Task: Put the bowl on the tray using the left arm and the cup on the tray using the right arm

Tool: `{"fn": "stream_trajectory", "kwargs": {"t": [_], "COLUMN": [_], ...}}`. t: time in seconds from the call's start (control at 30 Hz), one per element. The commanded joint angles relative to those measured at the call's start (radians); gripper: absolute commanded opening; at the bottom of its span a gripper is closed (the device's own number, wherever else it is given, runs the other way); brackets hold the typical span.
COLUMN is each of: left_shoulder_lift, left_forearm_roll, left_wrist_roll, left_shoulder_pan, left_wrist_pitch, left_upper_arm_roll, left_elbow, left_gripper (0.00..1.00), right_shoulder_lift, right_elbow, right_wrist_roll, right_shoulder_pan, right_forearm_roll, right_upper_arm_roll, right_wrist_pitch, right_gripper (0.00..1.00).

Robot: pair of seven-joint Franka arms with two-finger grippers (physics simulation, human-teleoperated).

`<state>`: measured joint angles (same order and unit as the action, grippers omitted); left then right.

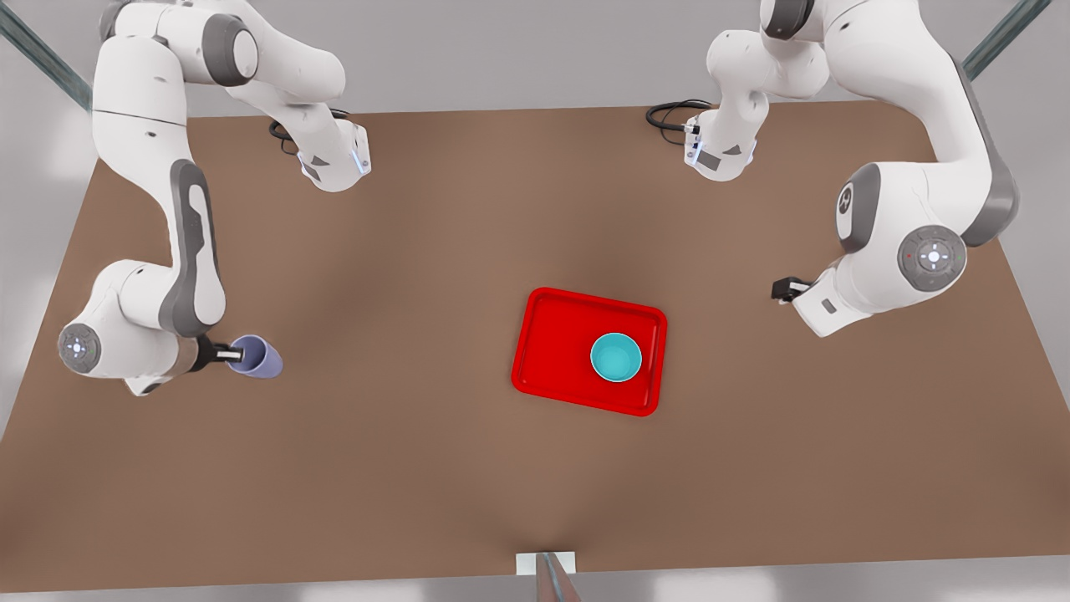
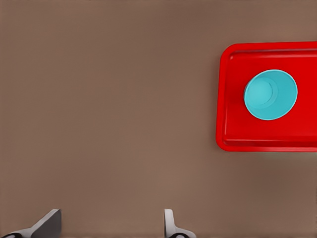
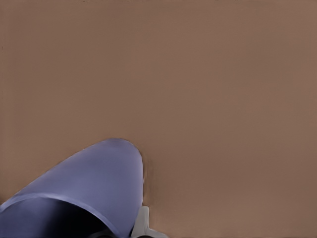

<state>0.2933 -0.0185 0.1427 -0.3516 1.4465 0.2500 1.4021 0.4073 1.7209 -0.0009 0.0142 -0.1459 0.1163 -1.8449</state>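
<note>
Sitting at the front view's left edge of the table [image 1: 401,468], the cup [image 1: 259,355] is clamped at its rim by the right gripper [image 1: 227,354], well apart from the tray [image 1: 552,334], which lies toward the front view's right. The bowl [image 1: 616,357] already rests inside that tray. The left gripper [image 1: 784,290] hangs beside the tray with fingers [image 2: 170,225] spread and empty, so the right arm's carry across looks like the remaining move.

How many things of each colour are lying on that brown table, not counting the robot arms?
Red: 1, the tray
Teal: 1, the bowl, standing on the tray
Lavender: 1, the cup, off the tray at the front view's left, held in the right pincer
Total: 3
The left pincer waits open beyond the tray, at the front view's right.
</note>
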Motion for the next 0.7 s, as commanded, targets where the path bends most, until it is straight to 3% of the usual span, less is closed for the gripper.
{"fn": "stream_trajectory", "kwargs": {"t": [0.0, 0.17, 0.3, 0.4, 0.67], "left_shoulder_lift": [0.001, 0.001, -0.003, -0.003, -0.003], "left_forearm_roll": [0.0, 0.0, 0.0, 0.0, 0.0], "left_wrist_roll": [0.0, 0.005, 0.0, 0.0, -0.002], "left_shoulder_pan": [0.0, -0.001, -0.001, -0.001, -0.001], "left_wrist_pitch": [0.0, 0.0, 0.0, 0.0, 0.0], "left_upper_arm_roll": [0.0, 0.0, -0.001, -0.001, -0.001], "left_elbow": [0.0, 0.0, 0.0, 0.0, 0.0], "left_gripper": [1.0, 1.0, 1.0, 1.0, 1.0], "right_shoulder_lift": [0.002, 0.047, 0.14, 0.177, 0.326], "right_elbow": [-0.009, -0.145, -0.334, -0.38, -0.492], "right_wrist_roll": [0.036, 0.441, 0.641, 0.772, 0.987], "right_shoulder_pan": [0.006, 0.006, -0.04, -0.059, -0.247], "right_forearm_roll": [0.006, 0.011, 0.008, 0.009, 0.005], "right_upper_arm_roll": [-0.03, -0.277, -0.351, -0.434, -0.448], "right_wrist_pitch": [0.001, 0.032, 0.148, 0.151, 0.027], "right_gripper": [0.21, 0.21, 0.21, 0.21, 0.21]}}
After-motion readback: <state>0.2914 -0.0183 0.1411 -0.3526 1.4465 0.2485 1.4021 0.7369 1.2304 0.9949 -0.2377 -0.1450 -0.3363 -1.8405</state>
